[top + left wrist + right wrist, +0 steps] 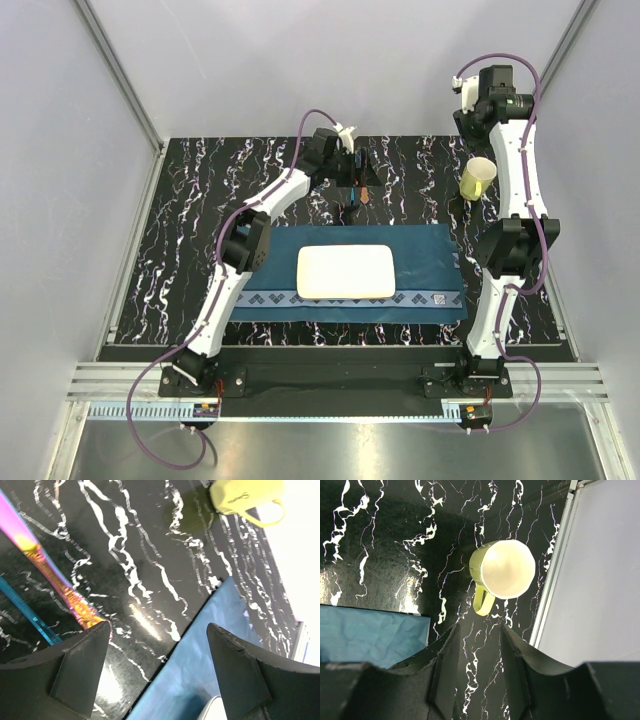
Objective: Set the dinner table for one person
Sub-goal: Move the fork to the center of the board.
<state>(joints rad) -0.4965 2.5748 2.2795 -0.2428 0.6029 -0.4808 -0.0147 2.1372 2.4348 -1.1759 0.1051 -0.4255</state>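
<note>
The surface (200, 200) is found under the placemat (430, 262) and reaches out past it on every side. It is judged to be heavy, stiff and fixed, so it is not to be gripped at all; things are only to be laid on it. Its black veined top looks hard and glossy, so flat pieces are expected to slide on it and to be difficult to lift from it.

A white plate (346, 271) is seen on the middle of the placemat. Just beyond the far edge of the placemat, near its middle, two thin utensils are lying: one with a pink-gold handle (55, 580) and one blue (25, 612). These are judged light, slippery and low, and are best taken across the narrow handle. A yellow mug (478, 178) appears to stand upright beyond the far right corner of the placemat. It seems light and rigid, and could be taken by its rim or wall.

The left claw (159, 630) is held wide and empty over the far edge of the placemat, just beside the pink-gold handle. The right claw (477, 635) is held above the mug, well apart from the placemat. Its fingers are set narrower, and nothing is held between them.
</note>
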